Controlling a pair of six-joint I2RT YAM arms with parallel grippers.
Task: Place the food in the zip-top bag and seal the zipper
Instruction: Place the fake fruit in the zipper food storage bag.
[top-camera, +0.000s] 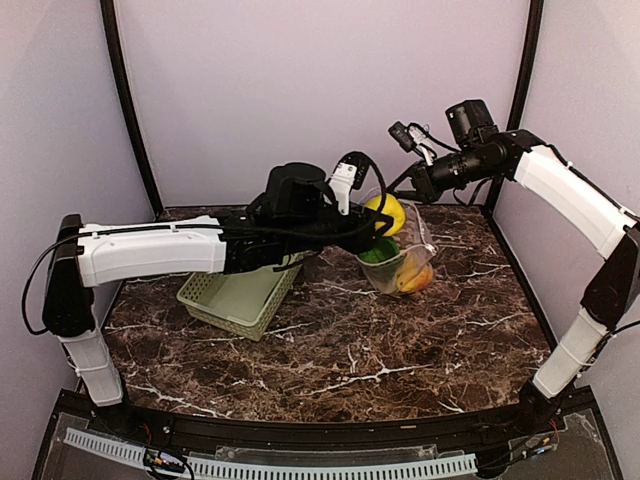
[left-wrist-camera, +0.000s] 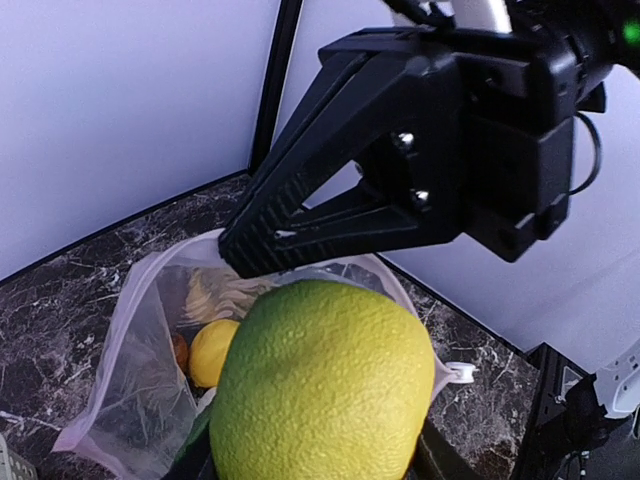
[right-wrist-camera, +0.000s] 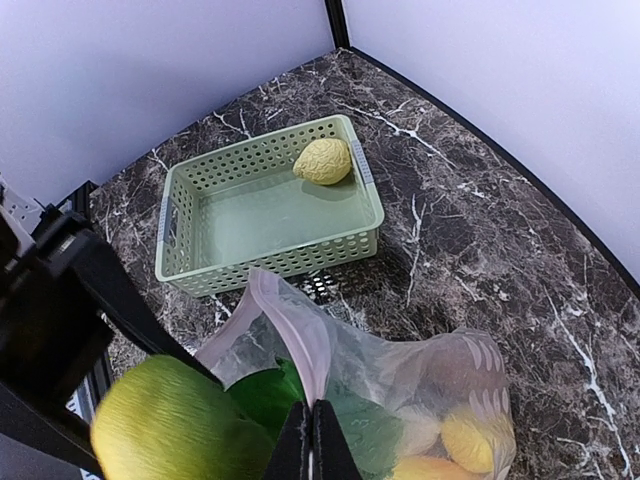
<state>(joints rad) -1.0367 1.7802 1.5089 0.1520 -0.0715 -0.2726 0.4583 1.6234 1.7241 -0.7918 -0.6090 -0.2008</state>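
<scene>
Near: basket (right-wrist-camera: 268, 262), 1 off, w/ 1 pale knobbly piece (right-wrist-camera: 322, 160) in it. Just beyond, 1 bag (top-camera: 408, 262), upright, mouth open. Inside I count 1 green, 2 yellow, 1 orange, prob. 4 total, though the film blurs them. L gripper (top-camera: 385, 225) half-wide, clamped on 1 yellow-green fruit (left-wrist-camera: 320, 390) above the mouth, not yet in. R gripper (right-wrist-camera: 310, 440) pinched tight on bag rim by zipper (right-wrist-camera: 290, 320), unsealed. To do: 2 pcs, then seal.

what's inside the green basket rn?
One pale yellow wrinkled food piece in a corner of the basket; its floor is otherwise bare in the right wrist view. In the top view the left arm covers its far end.
</scene>
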